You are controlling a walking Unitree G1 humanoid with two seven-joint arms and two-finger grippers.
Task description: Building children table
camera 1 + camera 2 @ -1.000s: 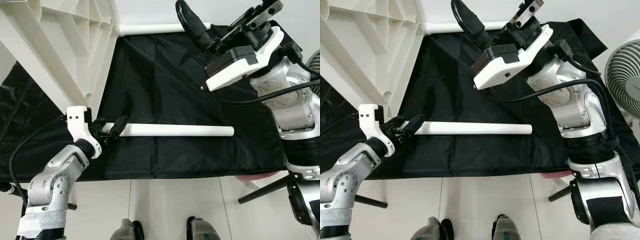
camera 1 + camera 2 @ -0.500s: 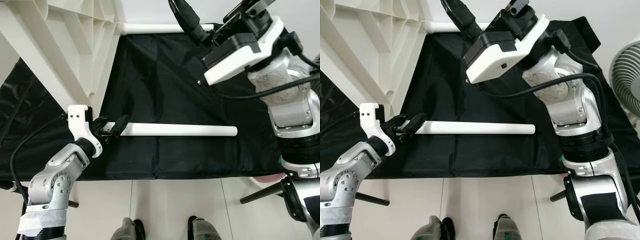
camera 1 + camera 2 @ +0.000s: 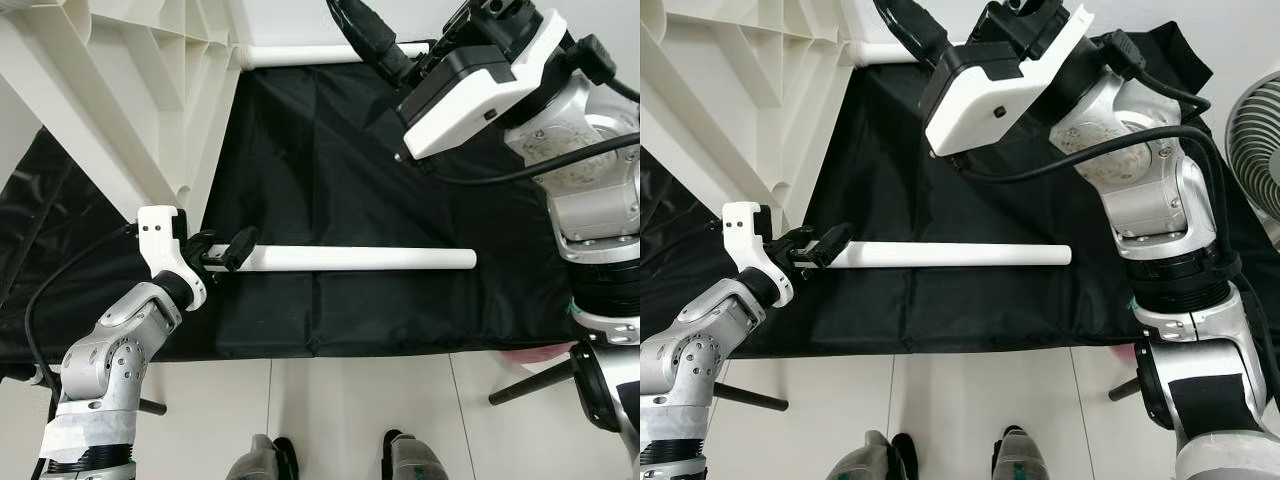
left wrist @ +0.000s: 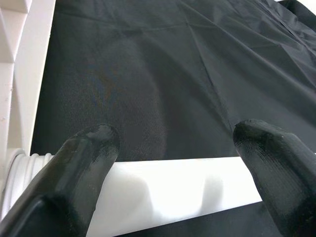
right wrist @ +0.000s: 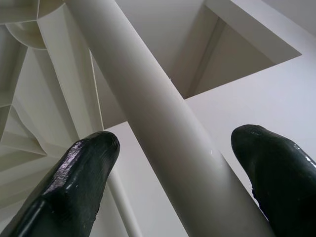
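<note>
Left hand sits at the near left of the black cloth, its two black fingers spread on either side of the left end of a white table leg. In the left wrist view the leg passes between the fingertips with cloth showing beyond it; whether the pads touch the leg cannot be told. The leg lies flat on the cloth, running left to right, its free end well out toward the right arm's side. Just left of this hand, and farther away, stands the white ribbed underside of the children's table top, tilted up along the left edge of the cloth.

Right hand is raised at the far side, above the far edge of the cloth, reaching toward a second white leg that stands out in the air well above the cloth and meets the corner of the table top. In the right wrist view its fingers are spread, with the round leg between them and the ribs of the table top behind; contact cannot be told.

The cloth covers a low stand over a white tiled floor. A fan stands at the far right, and the robot's feet show at the near edge.
</note>
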